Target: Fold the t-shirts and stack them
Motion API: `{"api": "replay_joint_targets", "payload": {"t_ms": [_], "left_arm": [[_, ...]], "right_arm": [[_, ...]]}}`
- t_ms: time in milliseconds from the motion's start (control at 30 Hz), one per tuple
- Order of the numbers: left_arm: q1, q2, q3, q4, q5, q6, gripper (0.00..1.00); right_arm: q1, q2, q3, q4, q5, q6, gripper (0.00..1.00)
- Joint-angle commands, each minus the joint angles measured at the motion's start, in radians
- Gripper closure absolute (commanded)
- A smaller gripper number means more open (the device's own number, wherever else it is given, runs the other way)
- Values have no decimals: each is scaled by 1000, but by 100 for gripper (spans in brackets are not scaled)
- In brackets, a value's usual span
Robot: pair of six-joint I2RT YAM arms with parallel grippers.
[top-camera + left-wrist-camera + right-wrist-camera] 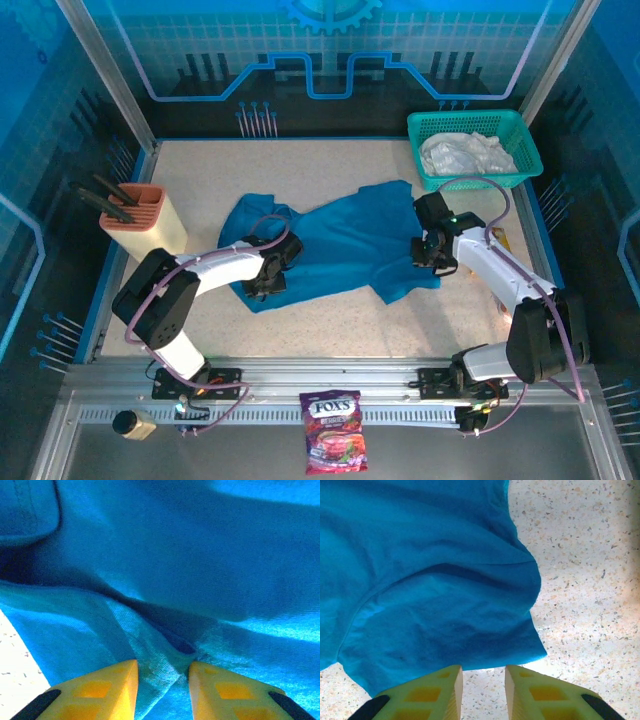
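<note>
The teal-blue t-shirt (350, 245) lies spread and rumpled on the worktop (330, 320), in front of and to the left of the mesh basket (462, 114). Both wrists cover parts of it, and its edge furthest from the basket is bunched, so its outline there is hard to read. The white t-shirt (465, 155) sits crumpled inside the basket; no sleeve or collar can be made out. That makes two t-shirts and one basket.

There are two end effectors. The left end effector (163, 667), at the shirt's end far from the basket, has its jaws part-way in around a raised ridge of teal cloth; whether it is clamped cannot be told. The right end effector (484, 669), at the shirt's basket-side end, stands narrowly apart just short of the hem, with bare worktop between its fingers (445, 690).
</note>
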Motion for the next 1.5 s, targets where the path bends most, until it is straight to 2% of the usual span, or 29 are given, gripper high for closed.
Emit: {"api": "replay_joint_targets", "payload": {"t_ms": [0, 333, 633, 1000, 1167, 1367, 1433, 1467], "left_arm": [[-7, -26, -9, -11, -29, -21, 67], [-7, -65, -6, -32, -48, -20, 68], [-7, -7, -21, 6, -49, -20, 70], [-7, -46, -22, -8, -92, -34, 91], [-9, -180, -62, -94, -148, -94, 97], [-9, -505, -225, -264, -215, -286, 97], [-7, -620, -285, -321, -234, -361, 87], [-7, -682, -312, -341, -239, -393, 77]], "right_arm": [[15, 7, 2, 2, -6, -5, 71], [27, 21, 4, 8, -12, -3, 72], [29, 20, 5, 8, -10, -2, 72], [34, 20, 3, 7, -9, -1, 75], [38, 22, 1, 10, -11, 0, 76], [45, 36, -6, 33, -31, 3, 76], [47, 46, -10, 47, -44, 8, 74], [47, 52, -13, 54, -50, 12, 72]]}}
